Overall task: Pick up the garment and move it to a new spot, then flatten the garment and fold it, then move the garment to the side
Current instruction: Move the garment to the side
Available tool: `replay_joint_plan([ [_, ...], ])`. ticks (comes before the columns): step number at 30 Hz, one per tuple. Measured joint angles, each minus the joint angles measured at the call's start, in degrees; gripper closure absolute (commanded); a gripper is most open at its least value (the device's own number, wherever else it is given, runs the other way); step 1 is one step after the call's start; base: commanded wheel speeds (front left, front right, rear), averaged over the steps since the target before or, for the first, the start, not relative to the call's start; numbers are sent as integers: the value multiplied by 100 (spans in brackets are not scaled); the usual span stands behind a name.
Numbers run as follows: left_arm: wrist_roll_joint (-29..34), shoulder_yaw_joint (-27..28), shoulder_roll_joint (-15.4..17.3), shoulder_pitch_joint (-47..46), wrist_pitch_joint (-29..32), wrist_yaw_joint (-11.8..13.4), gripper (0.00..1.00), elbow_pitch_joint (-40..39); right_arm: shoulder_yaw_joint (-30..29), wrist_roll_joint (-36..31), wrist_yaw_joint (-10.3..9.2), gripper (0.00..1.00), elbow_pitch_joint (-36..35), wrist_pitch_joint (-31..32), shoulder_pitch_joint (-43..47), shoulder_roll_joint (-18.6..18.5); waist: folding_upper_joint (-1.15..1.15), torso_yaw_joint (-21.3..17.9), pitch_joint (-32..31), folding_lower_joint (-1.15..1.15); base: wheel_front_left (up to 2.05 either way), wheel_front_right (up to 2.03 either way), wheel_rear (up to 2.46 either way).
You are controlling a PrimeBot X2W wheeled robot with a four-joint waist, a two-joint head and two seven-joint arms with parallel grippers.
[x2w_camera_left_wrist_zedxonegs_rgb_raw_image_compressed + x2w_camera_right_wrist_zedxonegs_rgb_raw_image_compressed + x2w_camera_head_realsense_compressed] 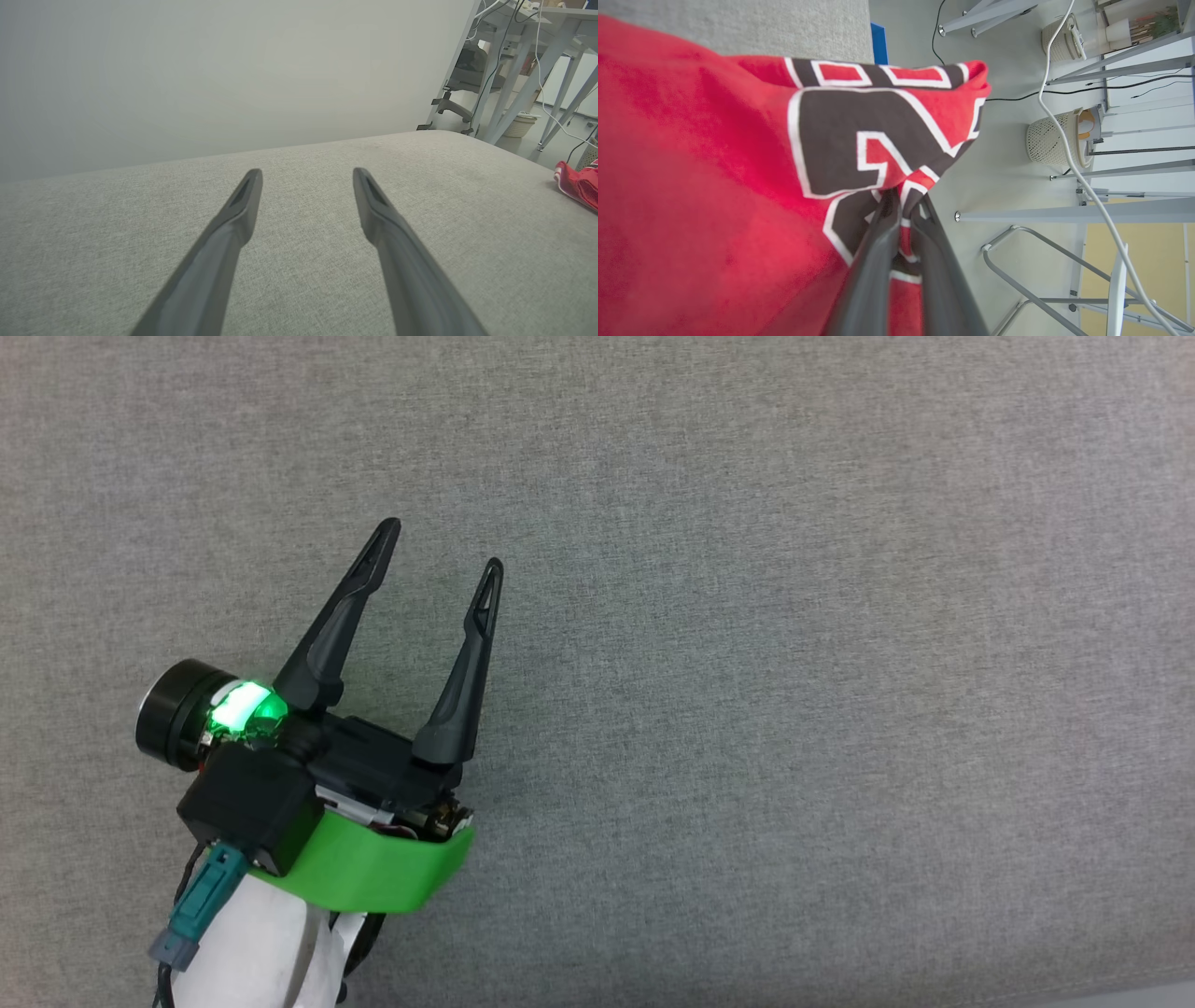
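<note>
The garment [714, 186] is a red jersey with black, white-outlined numerals, and it bulks large in the right wrist view. My right gripper [903, 205] is shut on a fold of it at the numerals, with cloth pinched between the two dark fingers. A small red and white edge of the garment [579, 183] lies at the far right of the grey surface in the left wrist view. My left gripper [441, 547] hovers open over bare grey cloth, fingers spread and nothing between them; the same gripper [306, 179] appears in its own wrist view.
A grey fabric-covered surface [794, 663] spans the head view. A pale wall [210, 70] rises behind it. Past the surface's edge stand grey table legs [1041, 217], white woven baskets [1052, 142], cables [1069, 154] and a blue strip [878, 44] on the floor.
</note>
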Motion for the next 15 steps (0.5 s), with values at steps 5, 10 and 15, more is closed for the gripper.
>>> replay_joint_plan([
  [5,60,-29,0,1,0,0,0,45,-301,-242,0,0,287,-178,-119,181,0,27,-24,0,0,0,0],
  [10,169,-64,-42,2,0,0,0,174,-494,-413,0,0,342,-425,-308,280,0,8,-251,0,0,0,0],
  [15,129,-45,-234,22,0,0,0,346,-397,-504,0,0,92,-646,-575,319,0,4,-610,0,0,0,0],
])
